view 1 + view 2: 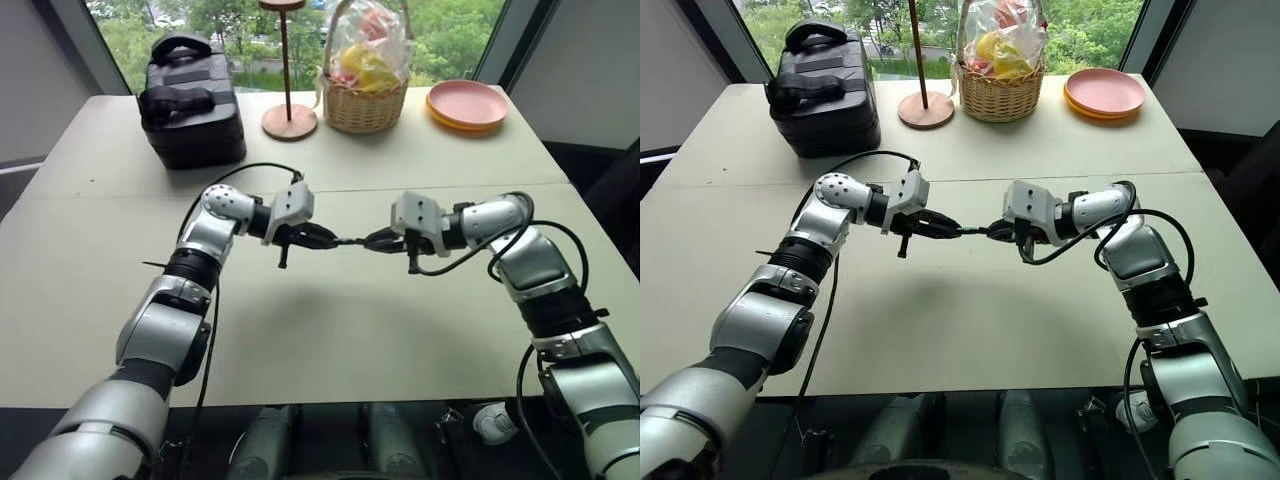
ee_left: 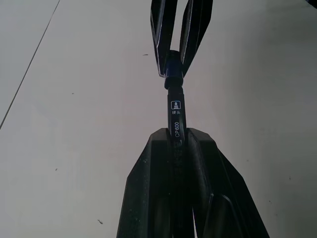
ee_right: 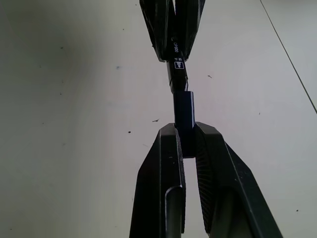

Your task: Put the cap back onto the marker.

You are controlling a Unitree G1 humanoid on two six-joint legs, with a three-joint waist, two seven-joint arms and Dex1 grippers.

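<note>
Both grippers meet above the table [image 1: 330, 330]: left gripper [image 2: 176, 144] pinches the marker [image 2: 176, 111], right gripper [image 3: 185, 141] pinches the cap [image 3: 184, 109], seemingly already seated. Keep pressing coaxially.

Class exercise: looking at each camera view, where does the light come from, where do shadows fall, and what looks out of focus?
Left eye view: daylight from the window behind the basket; soft shadow on the table under the arms. Left wrist view: the marker print is sharp, the near left gripper soft. Right wrist view: the cap is crisp.
</note>
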